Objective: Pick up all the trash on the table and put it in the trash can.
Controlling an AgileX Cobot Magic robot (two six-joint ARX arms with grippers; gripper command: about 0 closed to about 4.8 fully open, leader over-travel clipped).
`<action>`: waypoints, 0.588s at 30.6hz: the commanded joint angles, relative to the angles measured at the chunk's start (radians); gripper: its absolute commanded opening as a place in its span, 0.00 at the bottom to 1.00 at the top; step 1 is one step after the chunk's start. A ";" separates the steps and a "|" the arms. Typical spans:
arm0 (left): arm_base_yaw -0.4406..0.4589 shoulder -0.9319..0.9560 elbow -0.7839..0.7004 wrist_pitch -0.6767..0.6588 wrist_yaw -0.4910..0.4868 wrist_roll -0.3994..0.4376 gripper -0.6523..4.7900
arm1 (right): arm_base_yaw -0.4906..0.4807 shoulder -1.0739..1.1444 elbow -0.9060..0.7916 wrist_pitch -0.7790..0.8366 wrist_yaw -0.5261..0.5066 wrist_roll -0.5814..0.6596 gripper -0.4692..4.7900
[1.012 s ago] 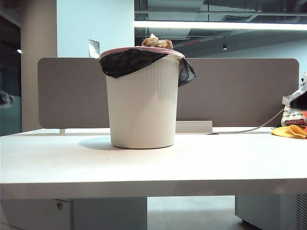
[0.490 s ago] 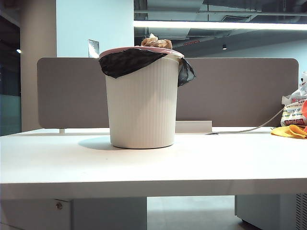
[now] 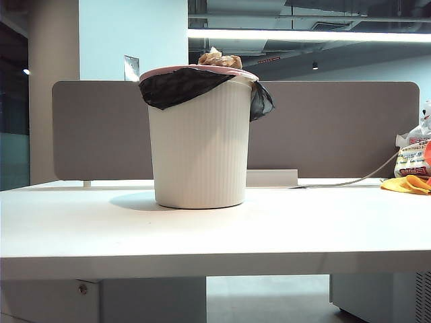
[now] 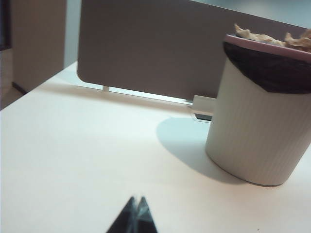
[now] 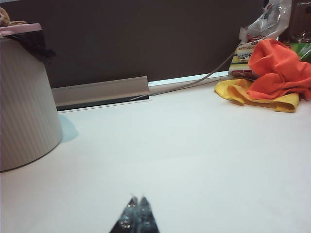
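A: Looks like an open-plan office: a wide white flat-topped counter (image 3: 215,229) backed by a grey-brown rounded partition panel (image 3: 337,128).

B: Agreed. Overhead runs a long fluorescent strip light (image 3: 310,35) under exposed dark ceiling ducts (image 3: 236,10), and a grey cable (image 3: 350,180) trails across the counter.

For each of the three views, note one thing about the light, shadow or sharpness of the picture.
Exterior view: a bright ceiling strip light glares at the top, and the trash can casts a soft shadow to its left on the table. Left wrist view: soft overall, with the shut left gripper dark and blurred. Right wrist view: the orange cloth is vivid, while the shut right gripper is out of focus.
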 commanded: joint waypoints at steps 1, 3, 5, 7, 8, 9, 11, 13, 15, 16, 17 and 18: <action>-0.002 0.000 0.000 0.006 0.002 0.004 0.11 | 0.002 0.000 -0.004 0.010 -0.005 0.000 0.09; -0.003 0.000 0.000 0.006 0.002 0.004 0.11 | 0.002 0.000 -0.004 0.010 -0.005 0.000 0.09; -0.003 0.000 0.000 0.006 0.002 0.004 0.11 | 0.002 0.000 -0.004 0.010 -0.005 0.000 0.09; -0.002 0.000 0.000 0.006 0.002 0.004 0.11 | 0.002 0.000 -0.004 0.010 -0.005 0.000 0.09; -0.002 0.000 0.000 0.005 0.002 0.004 0.11 | 0.003 0.000 -0.004 0.010 -0.005 0.000 0.09; -0.003 0.000 0.000 0.006 0.002 0.004 0.11 | 0.003 0.000 -0.004 0.010 -0.005 0.000 0.09; -0.002 0.000 0.000 0.006 0.002 0.004 0.11 | 0.007 0.000 -0.004 0.010 -0.005 0.000 0.09; -0.002 0.000 0.000 0.006 0.002 0.004 0.11 | 0.008 0.000 -0.004 0.010 -0.006 0.000 0.09; -0.002 -0.001 0.000 0.006 0.002 0.004 0.11 | 0.008 0.000 -0.004 0.010 -0.005 0.000 0.09; -0.002 -0.001 0.000 0.006 0.002 0.004 0.11 | 0.007 0.000 -0.004 0.010 -0.005 0.000 0.09; -0.002 -0.001 0.000 0.006 0.002 0.004 0.11 | 0.007 0.000 -0.004 0.010 -0.005 0.000 0.09; -0.003 -0.001 0.000 0.006 0.002 0.004 0.11 | 0.007 0.000 -0.004 0.010 -0.005 0.000 0.09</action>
